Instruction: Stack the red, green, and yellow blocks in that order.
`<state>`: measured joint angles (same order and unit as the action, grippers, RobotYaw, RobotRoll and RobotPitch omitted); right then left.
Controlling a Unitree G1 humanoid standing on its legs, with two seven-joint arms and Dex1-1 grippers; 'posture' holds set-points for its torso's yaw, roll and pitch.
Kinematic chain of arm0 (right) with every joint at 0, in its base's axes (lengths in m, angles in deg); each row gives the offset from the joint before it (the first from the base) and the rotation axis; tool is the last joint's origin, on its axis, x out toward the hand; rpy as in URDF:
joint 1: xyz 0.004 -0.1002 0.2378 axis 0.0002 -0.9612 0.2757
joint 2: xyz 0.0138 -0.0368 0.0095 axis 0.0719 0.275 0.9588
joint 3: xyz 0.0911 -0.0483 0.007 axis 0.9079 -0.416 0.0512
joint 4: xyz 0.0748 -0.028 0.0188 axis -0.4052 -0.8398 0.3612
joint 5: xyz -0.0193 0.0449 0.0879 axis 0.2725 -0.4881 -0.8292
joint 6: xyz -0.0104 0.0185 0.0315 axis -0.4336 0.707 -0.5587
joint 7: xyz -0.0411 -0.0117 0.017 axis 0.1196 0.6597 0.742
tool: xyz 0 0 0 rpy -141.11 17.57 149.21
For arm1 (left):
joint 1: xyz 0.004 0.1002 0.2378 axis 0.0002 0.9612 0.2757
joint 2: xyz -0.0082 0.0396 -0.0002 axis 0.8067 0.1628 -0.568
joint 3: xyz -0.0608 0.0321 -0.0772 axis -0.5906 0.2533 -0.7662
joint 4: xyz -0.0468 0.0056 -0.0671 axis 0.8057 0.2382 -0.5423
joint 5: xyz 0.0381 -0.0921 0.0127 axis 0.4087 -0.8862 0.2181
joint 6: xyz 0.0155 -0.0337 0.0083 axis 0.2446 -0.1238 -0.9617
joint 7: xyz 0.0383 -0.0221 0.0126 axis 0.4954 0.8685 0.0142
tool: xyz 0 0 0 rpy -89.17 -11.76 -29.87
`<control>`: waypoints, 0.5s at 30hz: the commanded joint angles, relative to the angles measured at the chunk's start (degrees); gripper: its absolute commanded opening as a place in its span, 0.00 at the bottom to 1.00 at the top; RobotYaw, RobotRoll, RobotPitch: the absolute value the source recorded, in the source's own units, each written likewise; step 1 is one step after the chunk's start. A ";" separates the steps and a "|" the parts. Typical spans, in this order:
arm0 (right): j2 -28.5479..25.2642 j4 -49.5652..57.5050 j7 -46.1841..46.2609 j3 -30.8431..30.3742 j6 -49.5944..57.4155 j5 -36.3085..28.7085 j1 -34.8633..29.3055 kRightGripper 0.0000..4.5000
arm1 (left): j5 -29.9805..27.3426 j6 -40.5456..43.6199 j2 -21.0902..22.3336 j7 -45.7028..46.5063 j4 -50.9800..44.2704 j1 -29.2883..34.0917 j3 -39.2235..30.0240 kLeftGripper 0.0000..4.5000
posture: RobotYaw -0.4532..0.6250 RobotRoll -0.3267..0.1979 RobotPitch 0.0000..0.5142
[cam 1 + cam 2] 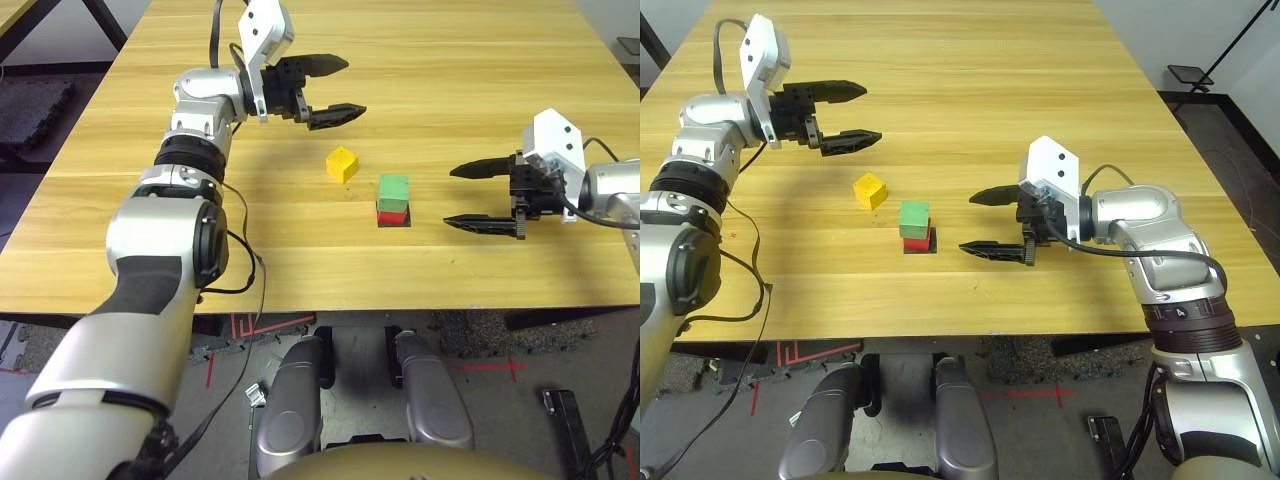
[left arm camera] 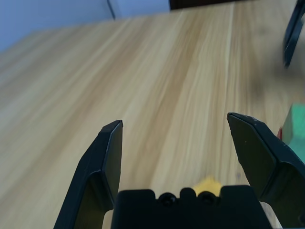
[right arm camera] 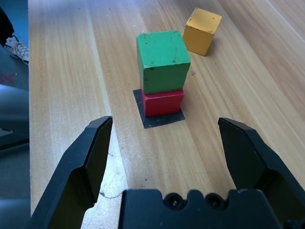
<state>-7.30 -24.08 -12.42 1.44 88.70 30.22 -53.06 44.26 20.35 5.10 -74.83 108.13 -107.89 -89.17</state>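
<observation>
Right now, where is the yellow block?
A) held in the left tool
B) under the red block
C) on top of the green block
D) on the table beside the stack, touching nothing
D: the yellow block sits alone on the table, apart from the green block, which rests on the red block; the left tool hangs open and empty above the table.

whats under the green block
The matte green cube sits on a matte red cube, which rests on a flat black square patch on the wooden table. The patch's middle is covered.
</observation>
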 commanded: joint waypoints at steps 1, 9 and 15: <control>-0.25 1.28 0.32 0.52 0.55 -0.28 -0.91 1.00 | -0.61 5.33 -0.70 1.70 -7.60 3.98 1.06 0.99 | 0.55 0.77 0.43; 0.24 2.05 1.61 0.91 1.05 -0.54 -1.93 1.00 | -3.12 27.42 -1.08 11.26 -36.63 17.57 2.11 0.99 | 0.56 0.80 0.43; 0.48 2.04 1.83 0.78 1.26 -0.69 -1.60 1.00 | -3.36 40.26 -1.13 17.10 -50.11 23.80 4.61 0.99 | 0.56 0.81 0.44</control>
<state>-6.84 -22.82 -10.54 1.77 89.45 30.15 -54.11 41.20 57.42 4.10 -59.00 60.45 -85.57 -86.06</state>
